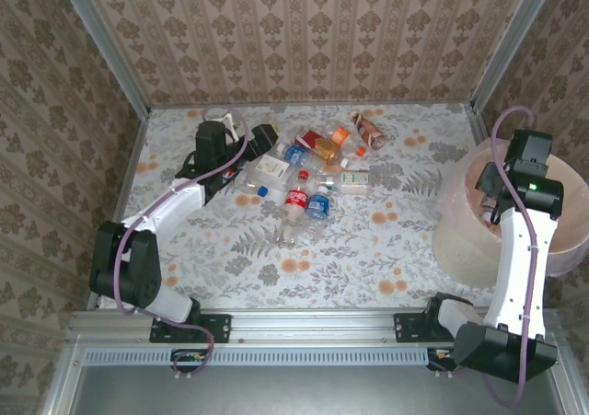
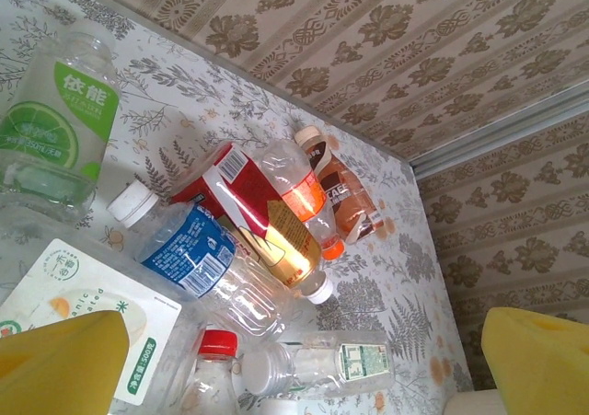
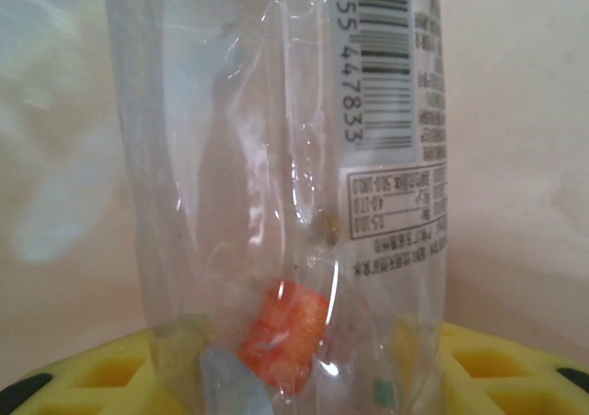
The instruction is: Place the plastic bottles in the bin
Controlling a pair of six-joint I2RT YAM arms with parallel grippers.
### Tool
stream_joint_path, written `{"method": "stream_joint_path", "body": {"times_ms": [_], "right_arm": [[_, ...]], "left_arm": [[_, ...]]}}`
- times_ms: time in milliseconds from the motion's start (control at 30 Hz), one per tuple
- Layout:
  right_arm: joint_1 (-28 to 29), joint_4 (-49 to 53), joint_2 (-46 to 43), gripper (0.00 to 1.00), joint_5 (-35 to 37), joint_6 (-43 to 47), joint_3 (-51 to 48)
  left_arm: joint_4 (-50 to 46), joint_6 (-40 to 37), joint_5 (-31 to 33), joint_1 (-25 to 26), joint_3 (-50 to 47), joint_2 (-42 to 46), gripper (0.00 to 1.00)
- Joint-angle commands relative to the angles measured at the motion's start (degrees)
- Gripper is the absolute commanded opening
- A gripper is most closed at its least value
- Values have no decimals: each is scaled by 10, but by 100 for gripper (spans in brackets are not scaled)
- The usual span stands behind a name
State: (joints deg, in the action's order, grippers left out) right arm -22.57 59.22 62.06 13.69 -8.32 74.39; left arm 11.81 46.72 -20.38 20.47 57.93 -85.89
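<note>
Pale bin (image 3: 520, 111) behind bottle (image 3: 276, 185) between right jaws

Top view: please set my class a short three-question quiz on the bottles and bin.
1. True or false: the left pincer is open.
2. On which side of the table does the bin stand? A left, B right.
3. Fill in: the Coca-Cola bottle has a ___ cap.
Key: 1 true; 2 B; 3 red.
</note>
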Motion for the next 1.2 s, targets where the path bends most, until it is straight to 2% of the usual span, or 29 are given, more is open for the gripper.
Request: {"method": "stream_joint_path", "body": {"times_ms": [0,100,267,433,667,933,1100,1167], "right_arm": [[-12,25,6,60,57,-18,-7],[-16,22,5,69,74,-26,-18],[-16,14,2,82,44,-30,-18],[-16,15,-3,85,32,-35,-5],[-4,-11,-45,87,-32,-59,8],[96,-74,-84,91,-67,-86,51],[180,-156,-85,95,-113,-79,28],[204,-194,-87,100,-133,-76,11]], "left_arm": [[-25,4,-11,-3,23,-1,100],[-40,-1,-7,-3,27,-2,100],[-44,4,3,-4,24,-2,100],[-48,9,12,-4,19,-2,100],[-72,14,32,-7,18,0,100],[-100,38,69,-21,-8,17,100],[-172,40,108,-24,3,19,100],[-191,44,123,-27,5,20,100]]}}
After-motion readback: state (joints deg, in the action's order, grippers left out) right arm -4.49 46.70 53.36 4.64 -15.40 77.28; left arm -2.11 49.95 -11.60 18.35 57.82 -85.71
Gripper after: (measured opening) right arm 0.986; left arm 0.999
